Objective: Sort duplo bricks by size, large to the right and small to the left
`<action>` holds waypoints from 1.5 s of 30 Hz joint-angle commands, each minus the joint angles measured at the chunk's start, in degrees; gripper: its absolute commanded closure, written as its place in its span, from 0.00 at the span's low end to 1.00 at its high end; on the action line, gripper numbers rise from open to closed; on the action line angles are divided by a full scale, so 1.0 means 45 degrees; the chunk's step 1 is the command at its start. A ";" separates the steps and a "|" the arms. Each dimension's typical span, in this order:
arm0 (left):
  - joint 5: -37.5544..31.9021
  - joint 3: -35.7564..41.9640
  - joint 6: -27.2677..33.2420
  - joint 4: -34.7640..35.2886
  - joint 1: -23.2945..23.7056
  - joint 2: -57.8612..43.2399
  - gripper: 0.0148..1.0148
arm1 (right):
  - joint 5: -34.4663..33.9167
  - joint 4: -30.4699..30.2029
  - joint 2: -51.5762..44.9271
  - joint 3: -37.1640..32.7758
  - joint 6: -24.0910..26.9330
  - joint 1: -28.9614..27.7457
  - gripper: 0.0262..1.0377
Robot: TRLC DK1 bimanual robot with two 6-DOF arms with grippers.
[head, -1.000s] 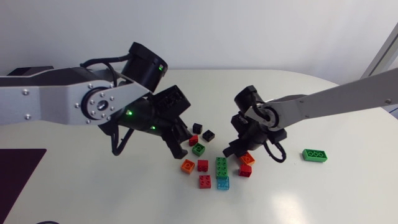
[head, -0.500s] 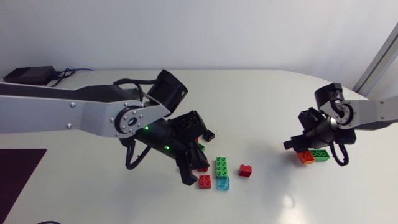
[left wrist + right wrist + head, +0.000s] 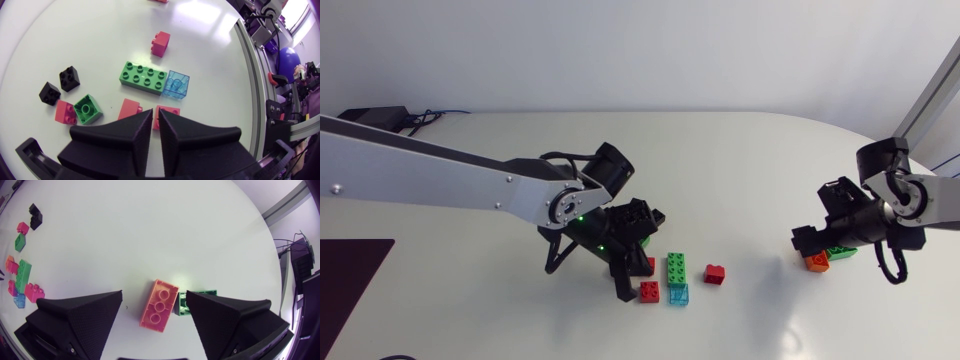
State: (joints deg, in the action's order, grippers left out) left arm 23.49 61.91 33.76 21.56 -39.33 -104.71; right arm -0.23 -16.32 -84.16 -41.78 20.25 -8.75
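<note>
Moved: the right arm has carried an orange brick [image 3: 159, 305] out of the pile to the desk's [image 3: 740, 170] right side; the left arm has swung in low over the pile.
Orange brick: flat on the desk, studs down, long axis running straight out from the claw, just beside the right-side green brick [image 3: 199, 301] (that one is half hidden under a finger).
Right claw [image 3: 154, 294]: fingers wide apart, straddling the orange brick without touching it.
Left claw [image 3: 155, 131]: fingers all but together, a thin slit between them, gripping nothing; the tips are over two red bricks [image 3: 130, 107].
Pile's long green brick [image 3: 145, 78]: lies crosswise ahead of the left claw, with the clear blue brick [image 3: 177, 84] touching one end.
Count: four red bricks, two small black bricks [image 3: 69, 78], one small green brick [image 3: 88, 108], one blue, two long green, two orange.
</note>
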 commanded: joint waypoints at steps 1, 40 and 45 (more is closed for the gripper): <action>-0.0219 0.0481 0.0662 -0.0182 0.0049 -0.0345 0.63 | 0.0149 -0.0046 0.0265 0.0476 0.0383 -0.0164 0.08; -0.1293 -0.0652 0.3592 0.1869 0.3135 0.0436 0.99 | 0.3274 -0.1667 0.2765 0.0749 0.0500 0.3996 0.08; -0.1313 -0.1316 0.4295 0.1888 0.4522 0.0827 0.99 | 0.3254 -0.1648 0.1788 0.0300 0.0363 0.5715 0.09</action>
State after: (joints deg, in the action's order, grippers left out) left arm 17.72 57.71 50.22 29.41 -20.69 -102.13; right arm 14.22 -23.22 -73.76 -38.96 23.16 15.20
